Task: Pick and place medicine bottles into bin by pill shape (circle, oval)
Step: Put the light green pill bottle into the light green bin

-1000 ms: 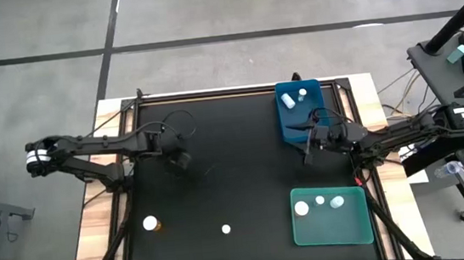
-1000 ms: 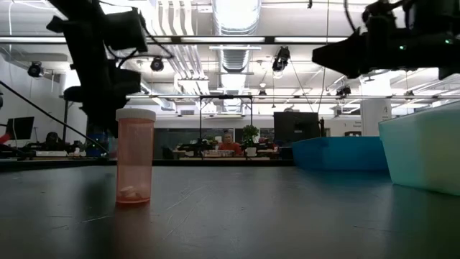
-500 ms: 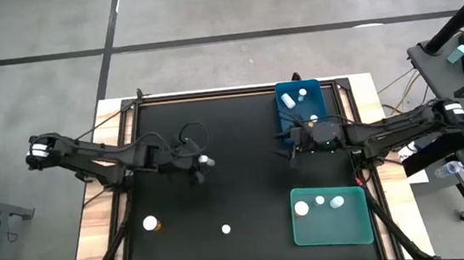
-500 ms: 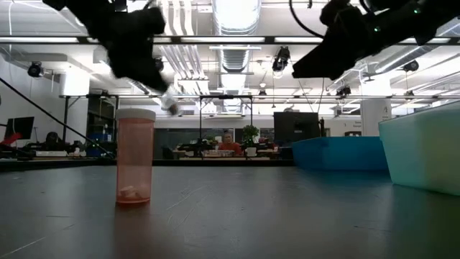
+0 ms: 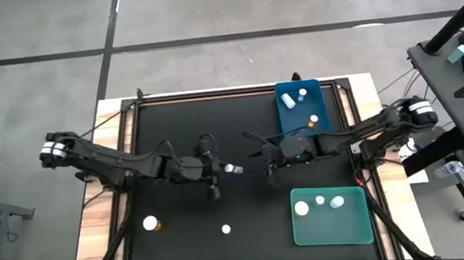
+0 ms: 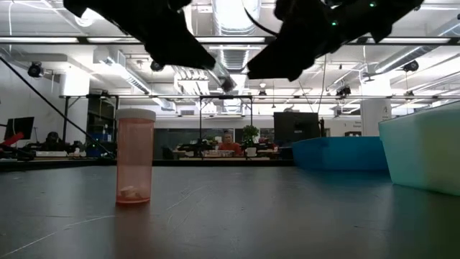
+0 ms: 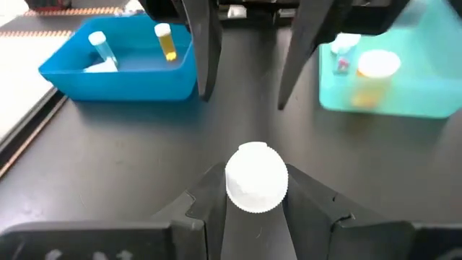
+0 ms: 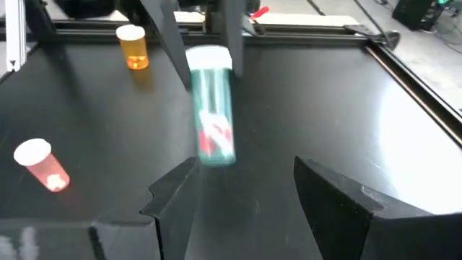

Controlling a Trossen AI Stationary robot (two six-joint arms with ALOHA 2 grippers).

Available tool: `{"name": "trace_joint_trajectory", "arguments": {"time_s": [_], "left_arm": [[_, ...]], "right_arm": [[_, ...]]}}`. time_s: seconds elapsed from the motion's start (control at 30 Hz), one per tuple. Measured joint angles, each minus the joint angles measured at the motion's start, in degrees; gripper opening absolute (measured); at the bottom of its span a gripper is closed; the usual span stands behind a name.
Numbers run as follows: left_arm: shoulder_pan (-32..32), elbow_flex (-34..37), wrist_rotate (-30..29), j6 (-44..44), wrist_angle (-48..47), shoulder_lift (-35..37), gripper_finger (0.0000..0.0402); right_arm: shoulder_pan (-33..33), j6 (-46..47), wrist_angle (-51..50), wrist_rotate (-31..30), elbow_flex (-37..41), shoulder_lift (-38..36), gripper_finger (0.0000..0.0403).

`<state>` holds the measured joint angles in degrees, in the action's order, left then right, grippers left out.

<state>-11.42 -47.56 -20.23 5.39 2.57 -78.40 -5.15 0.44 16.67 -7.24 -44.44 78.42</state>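
My left gripper (image 5: 224, 170) is at the table's middle, shut on a small clear bottle (image 8: 211, 108) with a white cap (image 7: 255, 177). My right gripper (image 5: 264, 163) faces it from the right, open. Its fingers (image 8: 173, 195) stand just short of the bottle's free end (image 8: 218, 153), and I see no touch. An amber bottle (image 5: 150, 224) and another white-capped bottle (image 5: 225, 229) stand upright on the table near the front left. The second one shows in the low view (image 6: 135, 157). My left gripper pinches the bottle at its cap end (image 7: 255, 206) between its two fingers, one on each side of the cap. The fingers come level from the table's left. The bottle lies along them, its body sticking out toward my right gripper, lifted clear of the table.
A blue bin (image 5: 285, 115) at the far right holds three bottles. A teal bin (image 5: 352, 221) at the near right holds three more. The black table top lies between the arms and the near edge.
My left gripper has gone toward the table's right, to the middle, carrying the bottle clear of the table. My right gripper has gone from beside the blue bin toward the table's left, to meet it.
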Motion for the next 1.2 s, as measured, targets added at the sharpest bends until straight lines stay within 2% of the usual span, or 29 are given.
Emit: {"name": "trace_joint_trajectory", "arguments": {"time_s": [0.27, 0.43, 0.63, 1.0, 1.2], "left_arm": [[0.00, -1.45, -1.05, 0.11, 0.43, -3.51, 0.0098], [0.00, -1.70, -1.16, -1.29, 4.97, -3.97, 0.0098], [0.04, -1.70, -1.16, -1.33, 4.50, -3.82, 0.0098], [0.04, -1.70, -1.14, -1.33, 4.50, -3.82, 0.0098], [0.07, -1.68, -1.18, -1.31, 4.53, -3.75, 0.0108]], "right_arm": [[-0.22, 0.01, -1.56, 0.19, -2.98, 5.18, 0.0219], [-0.24, 0.73, -1.38, 0.19, -2.98, 6.59, 0.0219], [-0.22, 0.99, -1.34, 0.19, -3.00, 6.95, 0.0215], [-0.24, 0.46, 1.18, 0.21, -3.00, 6.83, 0.0159], [-0.24, 0.13, 1.64, 0.41, -3.00, 6.83, 0.0114]]}}
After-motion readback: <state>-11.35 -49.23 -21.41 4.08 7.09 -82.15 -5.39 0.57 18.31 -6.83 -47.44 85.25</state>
